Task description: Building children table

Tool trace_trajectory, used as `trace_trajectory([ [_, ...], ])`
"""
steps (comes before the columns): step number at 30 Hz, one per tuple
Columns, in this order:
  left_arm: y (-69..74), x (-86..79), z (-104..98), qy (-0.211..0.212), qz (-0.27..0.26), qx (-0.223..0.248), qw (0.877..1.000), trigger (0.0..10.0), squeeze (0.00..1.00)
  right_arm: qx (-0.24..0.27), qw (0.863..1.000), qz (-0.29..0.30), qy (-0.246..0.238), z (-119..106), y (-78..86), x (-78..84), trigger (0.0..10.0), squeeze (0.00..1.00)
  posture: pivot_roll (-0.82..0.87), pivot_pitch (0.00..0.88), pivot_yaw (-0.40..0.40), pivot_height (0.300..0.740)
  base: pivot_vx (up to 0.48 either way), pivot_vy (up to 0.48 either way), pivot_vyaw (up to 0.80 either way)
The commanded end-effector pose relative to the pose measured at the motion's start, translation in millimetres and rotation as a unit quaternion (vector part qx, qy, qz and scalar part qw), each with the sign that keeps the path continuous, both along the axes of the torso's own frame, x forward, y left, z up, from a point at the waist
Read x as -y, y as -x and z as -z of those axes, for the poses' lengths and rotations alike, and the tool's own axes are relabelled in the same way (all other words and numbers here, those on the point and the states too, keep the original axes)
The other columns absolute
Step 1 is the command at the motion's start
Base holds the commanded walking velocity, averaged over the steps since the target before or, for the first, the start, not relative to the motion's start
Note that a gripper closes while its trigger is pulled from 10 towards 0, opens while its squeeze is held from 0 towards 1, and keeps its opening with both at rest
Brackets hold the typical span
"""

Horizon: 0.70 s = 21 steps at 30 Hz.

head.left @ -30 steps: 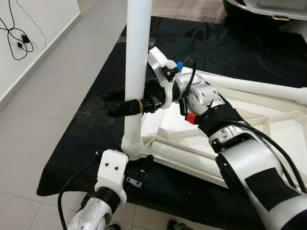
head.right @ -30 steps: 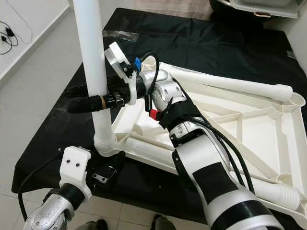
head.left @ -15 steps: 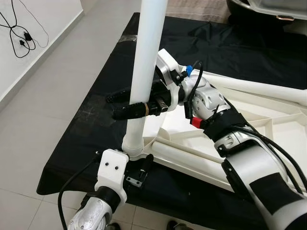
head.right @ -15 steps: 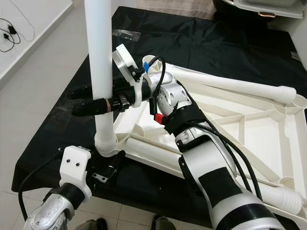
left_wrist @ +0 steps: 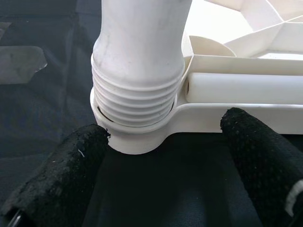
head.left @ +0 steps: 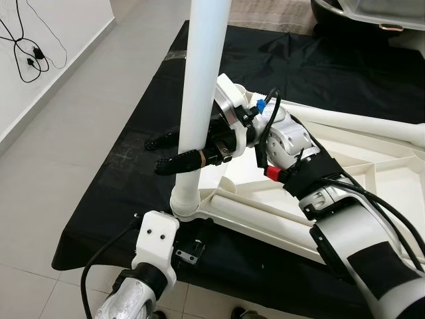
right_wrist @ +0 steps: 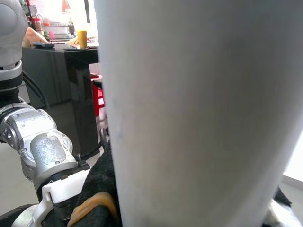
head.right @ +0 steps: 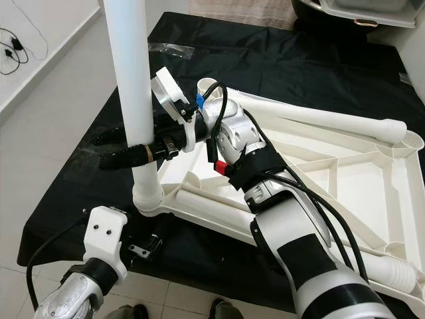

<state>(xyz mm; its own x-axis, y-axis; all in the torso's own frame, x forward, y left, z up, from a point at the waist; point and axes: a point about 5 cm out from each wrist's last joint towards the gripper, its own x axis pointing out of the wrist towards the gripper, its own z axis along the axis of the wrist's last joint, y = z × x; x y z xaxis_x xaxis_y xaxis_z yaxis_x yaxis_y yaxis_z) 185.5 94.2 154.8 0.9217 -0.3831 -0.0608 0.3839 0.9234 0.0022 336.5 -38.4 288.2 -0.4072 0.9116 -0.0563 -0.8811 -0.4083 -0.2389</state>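
the white table leg [head.left: 199, 113] stands at centre left of the frame in the corner socket [left_wrist: 137, 135] of the upturned children table [head.right: 345, 179], a little straighter than half a second ago. the right gripper [head.left: 174, 154] still clamps it while the left gripper [left_wrist: 161, 156] waits wide apart at the socket, so i judge the screwing not finished.

The upright white leg [head.left: 202, 86] blocks the near corner socket [left_wrist: 137, 137], with the right claw [head.left: 174, 153] straddling it. The left claw [left_wrist: 161, 156] stands spread just below. Bare black cloth [head.left: 126, 133] lies open to the left.
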Motion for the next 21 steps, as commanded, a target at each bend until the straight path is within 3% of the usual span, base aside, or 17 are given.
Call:
trace_trajectory([
  [1,2.8,-0.8,0.9,-0.007,-0.001,-0.002,1.0,10.0,0.0,-0.042,0.993,0.016,0.112,49.6,-1.4,5.0,10.0,0.0,0.11,0.249,-0.05,0.74,0.0,0.0,0.0],
  [21,0.0,-0.8,0.2,-0.006,-0.001,0.0,1.0,10.0,0.0,-0.017,0.985,0.007,0.173,57.6,2.4,1.4,10.0,0.0,0.1,0.26,-0.046,0.74,0.0,0.0,0.0],
])
